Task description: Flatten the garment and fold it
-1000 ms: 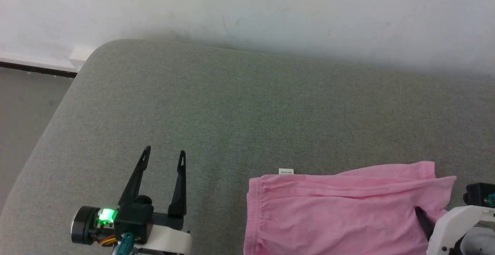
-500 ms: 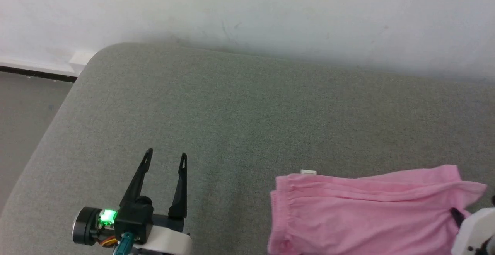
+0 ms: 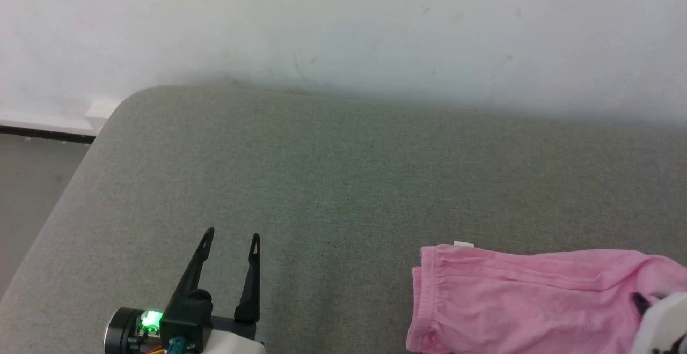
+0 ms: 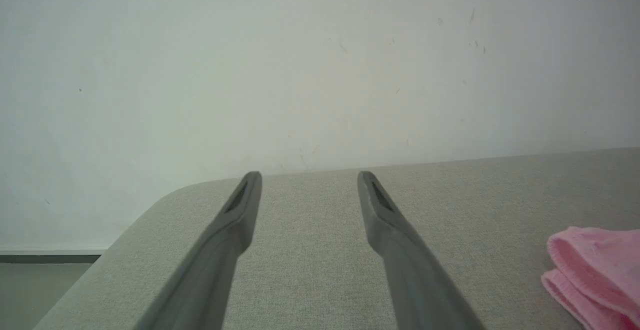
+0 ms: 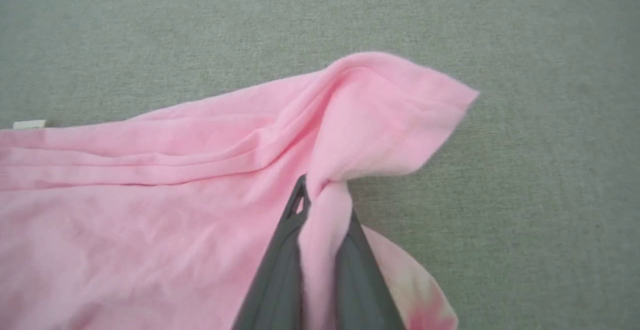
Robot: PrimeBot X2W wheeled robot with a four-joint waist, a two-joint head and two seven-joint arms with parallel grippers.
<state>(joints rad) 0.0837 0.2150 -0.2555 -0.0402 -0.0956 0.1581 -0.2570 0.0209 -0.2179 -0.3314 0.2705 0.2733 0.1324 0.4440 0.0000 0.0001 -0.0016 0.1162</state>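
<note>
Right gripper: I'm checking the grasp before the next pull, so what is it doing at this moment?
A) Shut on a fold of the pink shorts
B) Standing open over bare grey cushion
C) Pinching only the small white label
A: in the right wrist view the right gripper has its two dark fingers drawn together with a bunched fold of the pink shorts caught between them.

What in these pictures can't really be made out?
Head view: the pink shorts run off the bottom edge, and the robot's pale right arm covers their right corner.
Left wrist view: the right edge cuts the shorts off past the waistband end.
Head and right wrist views: the care label is too small to read.
Right wrist view: the right end effector has one fingertip buried in the cloth it pinches.
</note>
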